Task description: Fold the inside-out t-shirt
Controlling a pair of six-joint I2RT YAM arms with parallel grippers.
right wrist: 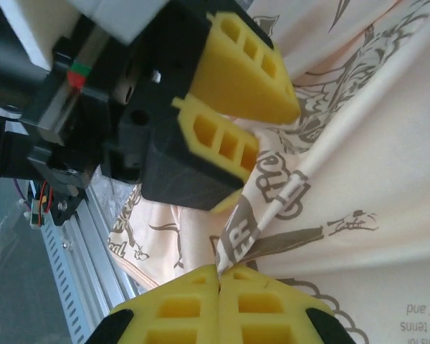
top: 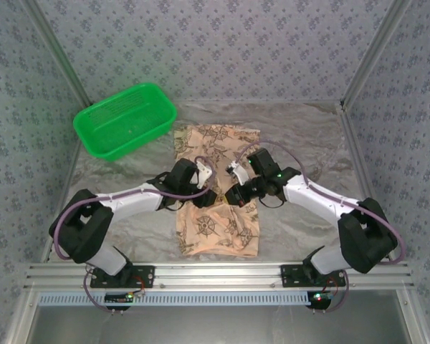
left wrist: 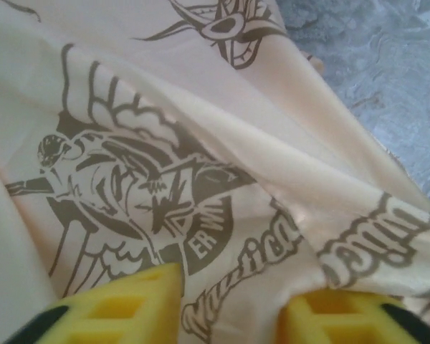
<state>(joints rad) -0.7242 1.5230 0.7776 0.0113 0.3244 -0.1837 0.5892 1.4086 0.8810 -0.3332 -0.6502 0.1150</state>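
Yellow-fingered right gripper [right wrist: 218, 274]: tips pressed together, pinching a thin ridge of the shirt [top: 218, 226].
Left gripper [left wrist: 229, 315]: narrow gap, cloth raised and creased between the fingers; no firm hold seen.
Shirt: long printed strip at table [top: 308, 229] centre, running 12 to 6; grippers meet at its middle, left from 9, right from 3.
Basket [top: 125, 122]: green, at 10, close to the shirt's far left corner.
Risk, uneven lift: with one side held, a lift likely drags the strip askew.
Risk, thin pinch: the ridge may slip, or only the top layer rise.
Risk, crowding: fingers sit close and could collide.
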